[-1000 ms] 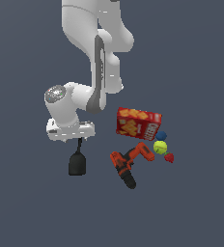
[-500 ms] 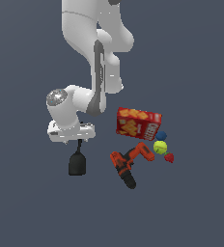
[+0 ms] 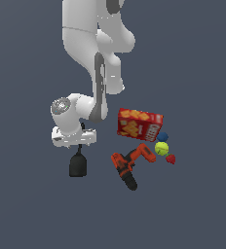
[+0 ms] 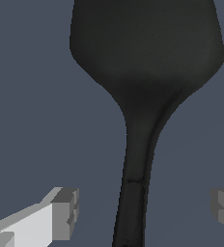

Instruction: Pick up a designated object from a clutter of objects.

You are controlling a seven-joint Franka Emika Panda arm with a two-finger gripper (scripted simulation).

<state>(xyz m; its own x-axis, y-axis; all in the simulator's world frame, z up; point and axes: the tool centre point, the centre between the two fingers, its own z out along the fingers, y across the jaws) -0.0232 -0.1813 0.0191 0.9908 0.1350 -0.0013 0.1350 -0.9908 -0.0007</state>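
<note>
You have the all-black spatula with the thin straight handle and broad rounded blade (image 4: pixel 145 62) directly beneath the claw. In the wrist view its handle runs up the middle of the gap between the two grey fingertips (image 4: pixel 65 213), which stand wide apart, neither touching it. So the gripper (image 4: pixel 145 210) is spread and straddling the handle, with the tool's long axis crossing the line between the fingers at roughly a right angle.

In the exterior view the spatula (image 3: pixel 78 164) lies on the exterior view's left, just below the white wrist, well apart from the rest of the clutter: the orange-and-black power drill (image 3: pixel 130 165), the red cracker box (image 3: pixel 139 124), the small blue ball (image 3: pixel 162 137), the yellow-green tennis ball (image 3: pixel 161 149) and the small red strawberry (image 3: pixel 171 159) all sit to the right.

My judgement: you need no sideways correction. How far the fingertips sit above the handle I can't tell, so check that before you squeeze.
</note>
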